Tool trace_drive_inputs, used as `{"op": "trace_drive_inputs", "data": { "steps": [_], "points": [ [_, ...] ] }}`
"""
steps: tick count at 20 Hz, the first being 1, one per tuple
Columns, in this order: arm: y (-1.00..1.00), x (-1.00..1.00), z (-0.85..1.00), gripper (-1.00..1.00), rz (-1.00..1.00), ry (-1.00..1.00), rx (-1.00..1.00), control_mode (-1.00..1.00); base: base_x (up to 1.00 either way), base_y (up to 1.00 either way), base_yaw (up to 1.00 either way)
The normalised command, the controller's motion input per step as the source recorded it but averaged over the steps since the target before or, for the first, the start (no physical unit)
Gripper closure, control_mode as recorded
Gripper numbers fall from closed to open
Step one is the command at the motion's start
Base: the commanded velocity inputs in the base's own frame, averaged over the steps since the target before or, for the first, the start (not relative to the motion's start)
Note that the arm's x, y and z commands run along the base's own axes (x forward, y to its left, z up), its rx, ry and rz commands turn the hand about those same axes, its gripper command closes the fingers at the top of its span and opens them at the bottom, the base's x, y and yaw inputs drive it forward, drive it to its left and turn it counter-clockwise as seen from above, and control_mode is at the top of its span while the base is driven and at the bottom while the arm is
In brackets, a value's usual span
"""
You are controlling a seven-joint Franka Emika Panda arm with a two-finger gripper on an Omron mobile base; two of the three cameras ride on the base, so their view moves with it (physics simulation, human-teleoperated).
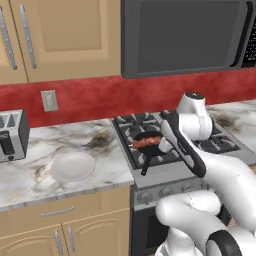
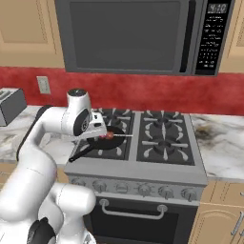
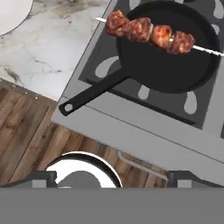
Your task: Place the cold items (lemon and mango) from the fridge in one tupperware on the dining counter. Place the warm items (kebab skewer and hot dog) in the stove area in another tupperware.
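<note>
Gripper (image 3: 112, 177) jaws wide apart, holding nothing, above near-left edge of stove (image 2: 143, 164); skewer (image 3: 149, 33) (four meat chunks) lies across pan (image 3: 168, 61) on near-left burner; plate (image 1: 73, 166) on counter (image 1: 35, 172) left.

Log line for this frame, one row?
phase: reaching for skewer | claw: open, empty, above stove front | skewer: in pan | plate: counter, bare

open air above the pan (image 3: 170, 61) w/ kebab skewer (image 3: 149, 33) across it; nothing over them, approach from above is free. pan handle (image 3: 94, 92) sticks out toward stove (image 2: 164, 162) front edge. microwave (image 2: 133, 35) hangs well above the burners. counter left of stove bare except white plate (image 1: 73, 166), toaster (image 1: 12, 135) further left.
</note>
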Motion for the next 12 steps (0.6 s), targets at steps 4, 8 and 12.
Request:
{"op": "trace_drive_inputs", "data": {
  "steps": [4,8,12],
  "points": [
    [-0.01,1.0,-0.02,-1.0,0.44,0.1,-0.03,-1.0,0.0,0.0,0.0],
    [-0.13,1.0,-0.14,-1.0,0.42,0.1,-0.04,-1.0,0.0,0.0,0.0],
    [-0.04,1.0,-0.24,-1.0,0.46,0.03,-0.04,-1.0,0.0,0.0,0.0]
  ]
}}
